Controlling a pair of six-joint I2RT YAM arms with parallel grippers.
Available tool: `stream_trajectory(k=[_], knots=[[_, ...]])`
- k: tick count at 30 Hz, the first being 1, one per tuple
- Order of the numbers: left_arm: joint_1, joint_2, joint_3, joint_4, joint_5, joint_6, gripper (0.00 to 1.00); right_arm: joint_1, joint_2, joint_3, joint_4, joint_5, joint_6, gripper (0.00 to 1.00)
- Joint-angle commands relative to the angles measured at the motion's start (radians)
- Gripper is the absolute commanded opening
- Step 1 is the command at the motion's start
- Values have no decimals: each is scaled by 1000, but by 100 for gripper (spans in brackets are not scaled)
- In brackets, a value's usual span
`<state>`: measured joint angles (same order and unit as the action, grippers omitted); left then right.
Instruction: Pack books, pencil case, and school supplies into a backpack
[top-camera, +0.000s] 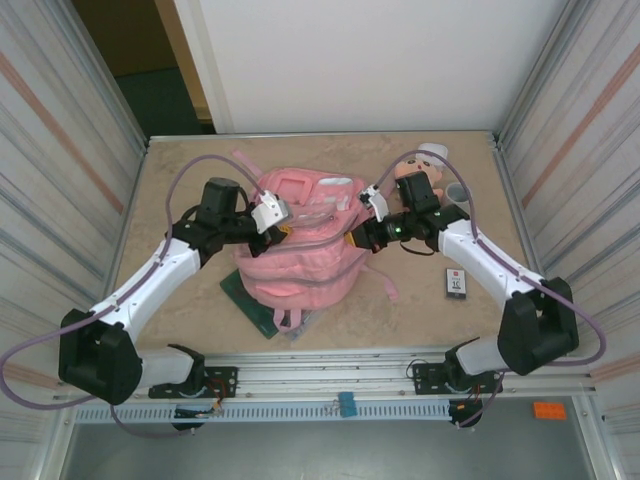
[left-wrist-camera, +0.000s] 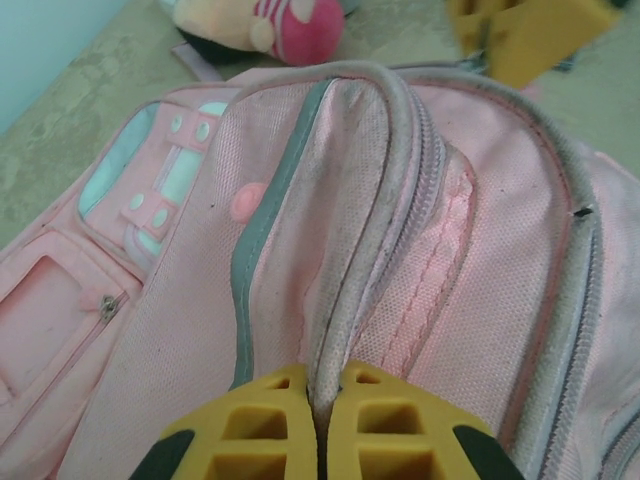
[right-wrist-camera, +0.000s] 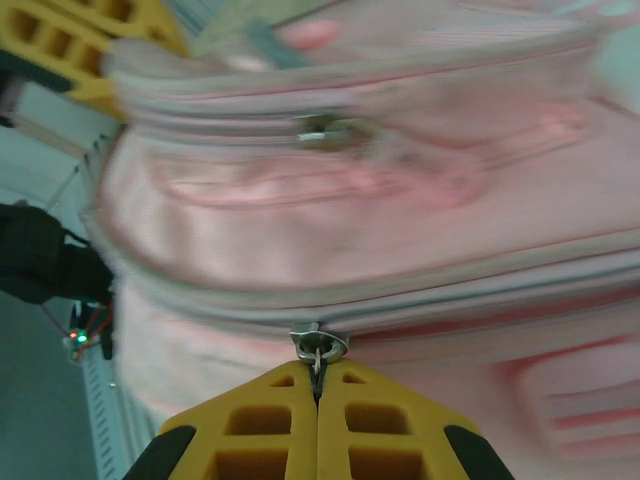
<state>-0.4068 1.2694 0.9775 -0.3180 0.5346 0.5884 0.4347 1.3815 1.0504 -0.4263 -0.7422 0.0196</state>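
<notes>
Pinching backpack (top-camera: 300, 262) seam, left jaws; right jaws, zipper pull (right-wrist-camera: 318, 346).

The backpack (top-camera: 300, 262) is large, of pink fabric with pale front pockets and grey-edged zips. It lies flat in the middle of the table, its straps trailing toward the near side and the right. The pencil case (top-camera: 247, 298), flat and dark green, lies angled under the backpack's near-left corner, partly sticking out. A slim bluish pen-like item (top-camera: 300, 322) shows just right of the case's near end, mostly hidden.
</notes>
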Motion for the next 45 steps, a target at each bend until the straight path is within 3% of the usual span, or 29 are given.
stream_trajectory(k=[1, 10, 15, 21, 26, 28, 31, 33, 39, 45], knots=[[-23, -26, 36, 108, -192, -123, 0, 60, -59, 7, 11, -15, 102, 0], [-122, -18, 24, 135, -394, -294, 0, 210, -62, 49, 17, 131, 331, 0], [-142, -8, 32, 153, -425, -382, 0, 276, -50, 64, 53, 219, 464, 0], [-189, 5, 43, 188, -437, -382, 0, 362, -6, 90, 143, 325, 654, 0], [-196, 9, 43, 193, -423, -363, 0, 372, 14, 113, 88, 372, 677, 0], [-195, 3, 31, 200, -422, -337, 0, 349, -4, 121, 55, 355, 679, 13], [-192, -10, 9, 209, -394, -266, 0, 291, -47, 119, 12, 296, 697, 43], [-185, -24, -7, 215, -344, -212, 0, 239, -92, 110, -33, 287, 684, 51], [-135, -79, -81, 301, -149, -186, 0, 60, -212, 10, 4, 208, 826, 64], [-124, -86, -89, 292, -59, -118, 0, 54, -134, -66, 207, 117, 1073, 65]])
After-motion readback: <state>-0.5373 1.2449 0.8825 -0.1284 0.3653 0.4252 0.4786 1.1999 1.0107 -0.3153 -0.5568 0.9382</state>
